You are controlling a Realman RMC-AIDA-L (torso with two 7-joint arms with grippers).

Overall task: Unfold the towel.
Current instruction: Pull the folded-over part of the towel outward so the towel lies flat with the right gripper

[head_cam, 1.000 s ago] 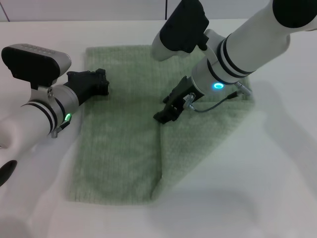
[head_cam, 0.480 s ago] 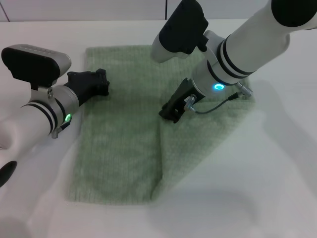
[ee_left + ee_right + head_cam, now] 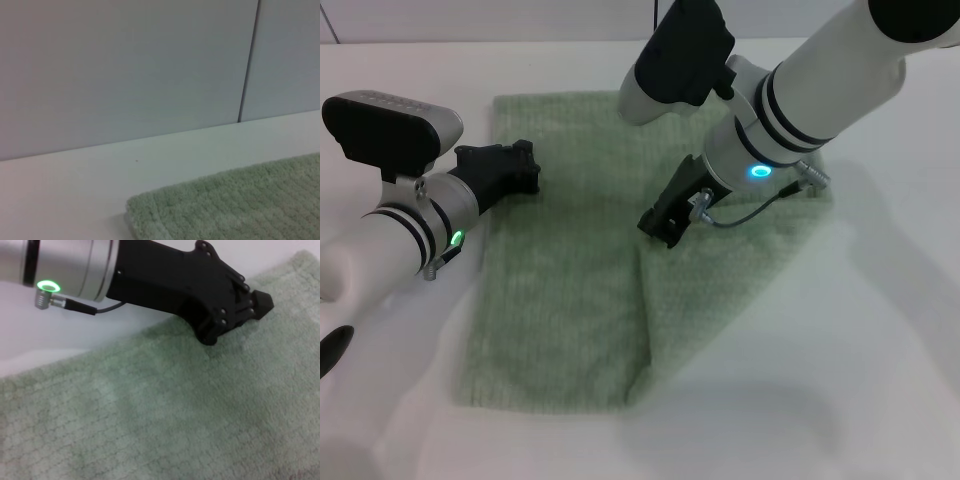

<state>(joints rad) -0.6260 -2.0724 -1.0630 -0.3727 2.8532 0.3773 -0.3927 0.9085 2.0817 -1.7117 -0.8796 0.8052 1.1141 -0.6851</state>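
The pale green towel (image 3: 620, 260) is lying on the white desk (image 3: 880, 330), its front right corner folded over along a diagonal crease. The right end effector (image 3: 658, 224) is angling down onto that corner near the towel's middle (whether it is pinching cloth, I cannot tell). The left end effector (image 3: 510, 165) is resting at the towel's left edge, fingers together.

no readable text or labels
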